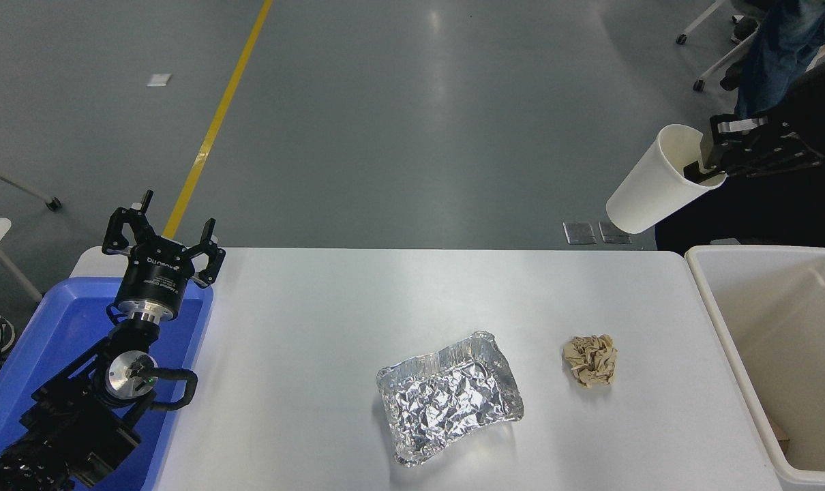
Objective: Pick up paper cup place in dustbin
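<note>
Right gripper (704, 172) pinches the cup (654, 184) by its rim, one finger inside; cup held tilted in the air, beyond the bin's (716, 300) far-left corner. Judged light, thin-walled, easily crushed; rim is the stiffest hold. Left gripper (161, 240) parked, fingers spread

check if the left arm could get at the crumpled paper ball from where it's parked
Probably not easily: the left pincer sits over the blue bin, and the foil tray lies between it and the paper ball.
</note>
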`<act>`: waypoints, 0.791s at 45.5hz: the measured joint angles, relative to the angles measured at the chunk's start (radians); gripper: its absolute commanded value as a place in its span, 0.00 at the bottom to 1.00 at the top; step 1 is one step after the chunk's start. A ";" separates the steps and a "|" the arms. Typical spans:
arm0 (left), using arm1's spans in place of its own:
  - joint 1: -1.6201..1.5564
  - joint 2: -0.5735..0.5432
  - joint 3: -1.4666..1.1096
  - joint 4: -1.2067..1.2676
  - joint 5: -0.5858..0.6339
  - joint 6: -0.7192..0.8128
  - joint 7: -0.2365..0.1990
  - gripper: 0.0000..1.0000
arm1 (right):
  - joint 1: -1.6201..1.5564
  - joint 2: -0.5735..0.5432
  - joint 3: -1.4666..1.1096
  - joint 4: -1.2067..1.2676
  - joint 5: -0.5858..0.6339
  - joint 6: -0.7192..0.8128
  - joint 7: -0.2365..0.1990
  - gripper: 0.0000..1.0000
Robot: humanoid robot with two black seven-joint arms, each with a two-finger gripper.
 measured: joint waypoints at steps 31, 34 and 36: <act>0.000 0.000 0.000 0.000 0.000 0.000 0.000 0.98 | -0.963 0.078 0.174 -1.024 0.223 -0.161 -0.066 0.00; 0.000 0.000 0.000 0.000 0.000 0.000 0.000 0.98 | -1.019 0.092 0.180 -1.073 0.254 -0.192 -0.086 0.00; 0.000 0.000 0.000 0.000 0.000 0.000 0.000 0.98 | -1.060 0.102 0.188 -1.102 0.276 -0.218 -0.108 0.00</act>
